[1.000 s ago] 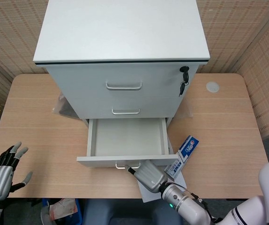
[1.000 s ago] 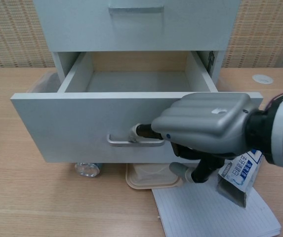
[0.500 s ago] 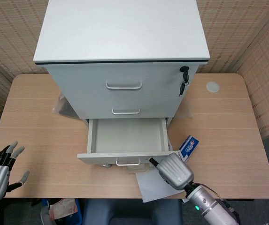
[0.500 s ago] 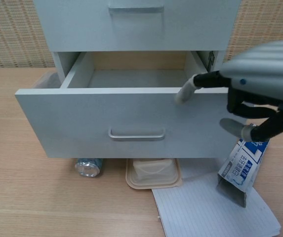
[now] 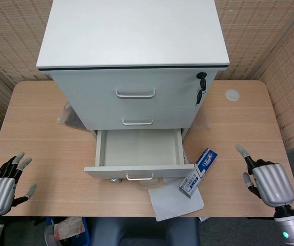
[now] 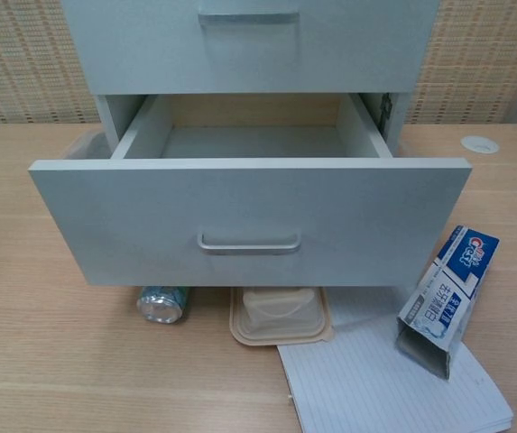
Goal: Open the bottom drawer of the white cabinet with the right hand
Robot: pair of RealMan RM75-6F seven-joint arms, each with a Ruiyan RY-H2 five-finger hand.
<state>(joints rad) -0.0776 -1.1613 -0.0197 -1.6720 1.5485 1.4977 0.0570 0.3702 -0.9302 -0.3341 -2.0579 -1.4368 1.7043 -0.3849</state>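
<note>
The white cabinet (image 5: pixel 134 46) stands at the back of the table, its bottom drawer (image 5: pixel 139 154) pulled out and empty inside. The drawer front (image 6: pixel 249 221) with its metal handle (image 6: pixel 248 244) fills the chest view. My right hand (image 5: pixel 267 180) hovers over the table's front right corner, far from the drawer, fingers spread and holding nothing. My left hand (image 5: pixel 4 184) is at the front left edge, also open and empty. Neither hand shows in the chest view.
A toothpaste box (image 5: pixel 198 171) leans on a sheet of paper (image 5: pixel 175 202) right of the drawer. Under the drawer lie a bottle (image 6: pixel 161 304) and a beige container (image 6: pixel 280 316). A plastic bag (image 5: pixel 69 115) sits left of the cabinet, a round cap (image 5: pixel 232 95) at the back right.
My right hand let go of the drawer handle and drew back to the right, out of the chest view. The drawer stays pulled out. The left hand shifted slightly.
</note>
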